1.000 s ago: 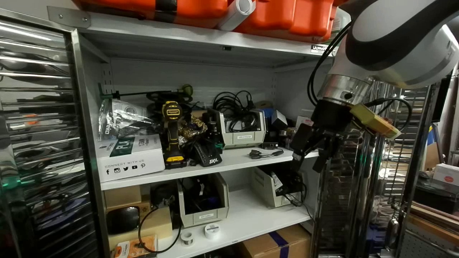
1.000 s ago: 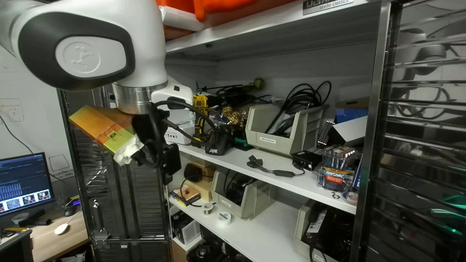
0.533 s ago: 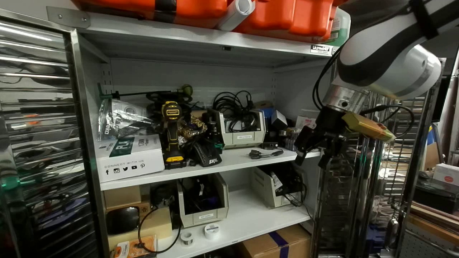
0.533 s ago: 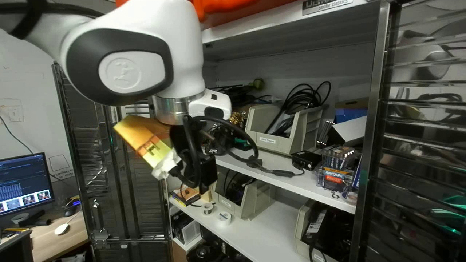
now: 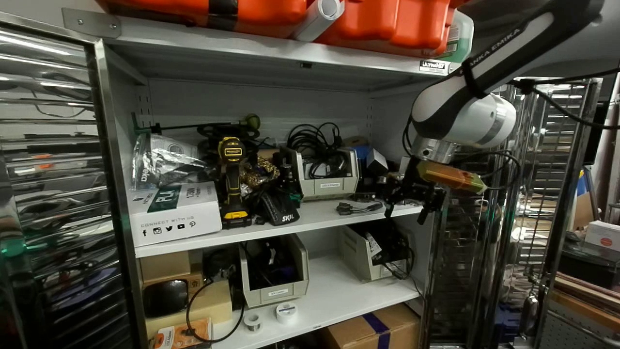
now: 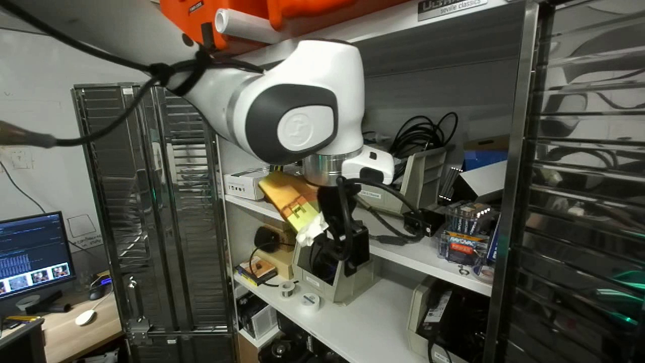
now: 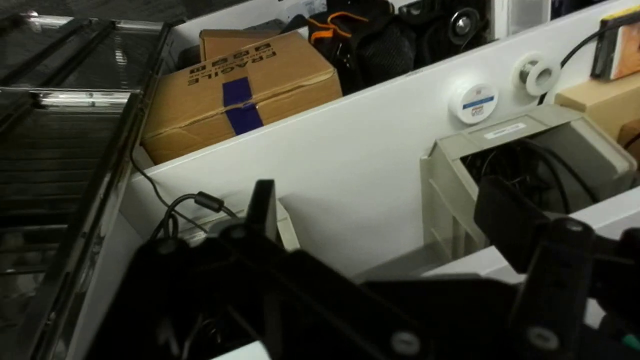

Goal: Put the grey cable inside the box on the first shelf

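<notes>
The grey cable [image 5: 359, 207] lies on the first shelf [image 5: 310, 222], in front of the box. In an exterior view the arm's hose partly covers the cable [image 6: 389, 239]. The box [image 5: 329, 188] is a pale-grey open bin with a small label, holding black cables; it is partly behind the arm in an exterior view [image 6: 426, 169]. My gripper [image 5: 406, 214] is open and empty, right of the cable near the shelf's front edge. In the wrist view the gripper [image 7: 382, 212] has a wide gap between its fingers, with the lower shelf behind. The cable is out of the wrist view.
A yellow drill [image 5: 232, 184] and a white PLA box [image 5: 177, 213] stand left of the box. A battery pack [image 6: 463, 242] and a small black device [image 6: 426, 222] are right of the cable. More grey bins [image 5: 276, 286] stand below. Metal doors [image 6: 579, 201] flank the cabinet.
The arm and gripper have moved toward the cabinet, leftward in an exterior view and rightward in another, closer to the cable. The gripper stays open. The cable and box have not moved.
</notes>
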Available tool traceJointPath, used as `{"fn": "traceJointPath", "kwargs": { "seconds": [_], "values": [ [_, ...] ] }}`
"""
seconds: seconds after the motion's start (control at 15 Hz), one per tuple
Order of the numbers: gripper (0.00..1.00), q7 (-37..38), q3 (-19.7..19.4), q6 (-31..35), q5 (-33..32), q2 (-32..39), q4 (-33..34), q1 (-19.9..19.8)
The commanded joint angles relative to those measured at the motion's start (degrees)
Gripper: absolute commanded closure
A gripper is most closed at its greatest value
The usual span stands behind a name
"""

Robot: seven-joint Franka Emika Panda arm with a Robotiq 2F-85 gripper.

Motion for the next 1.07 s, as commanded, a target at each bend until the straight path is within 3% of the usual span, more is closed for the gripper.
{"fn": "traceJointPath", "kwargs": {
  "seconds": [0.0,0.47,1.0],
  "values": [
    [0.00,8.86,-0.08,-2.20,-3.84,7.25,11.75,-0.42],
    [0.00,22.35,-2.46,-2.46,-12.96,15.14,23.79,0.46],
    [0.00,24.71,-2.76,-2.53,-10.89,22.51,32.63,0.50]
  ]
}}
